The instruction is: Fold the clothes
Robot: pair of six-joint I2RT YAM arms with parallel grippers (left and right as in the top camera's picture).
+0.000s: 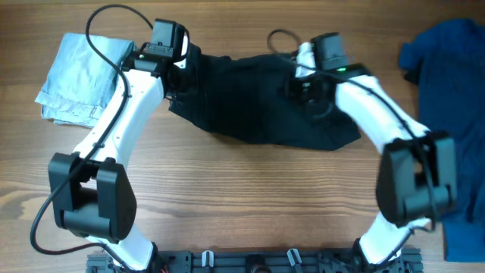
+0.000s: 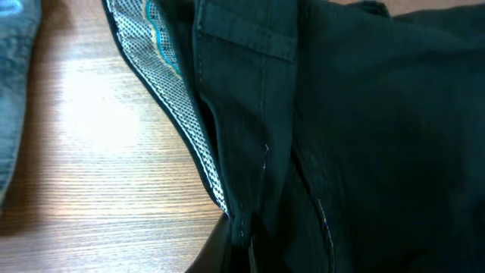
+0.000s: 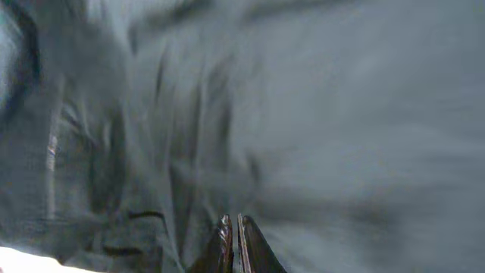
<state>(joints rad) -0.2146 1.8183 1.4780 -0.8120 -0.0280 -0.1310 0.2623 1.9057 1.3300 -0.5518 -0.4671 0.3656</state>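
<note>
1 pr black shorts [image 1: 258, 106]; 1 pale denim piece [image 1: 79, 76] left of shorts; 1 royal-blue garment [image 1: 451, 91] right of shorts, poss. 2 pcs, cropped at edge. 2 arms: left arm [image 1: 125, 114], right arm [image 1: 379, 106]. 1 table [image 1: 242, 197].

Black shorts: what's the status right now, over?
Left claw shut on edge of shorts. Right claw shut, above the cloth; grip unclear. Shorts stretched out, left end held up off table, unfolded. Denim left, blue garment right, both clear.
</note>
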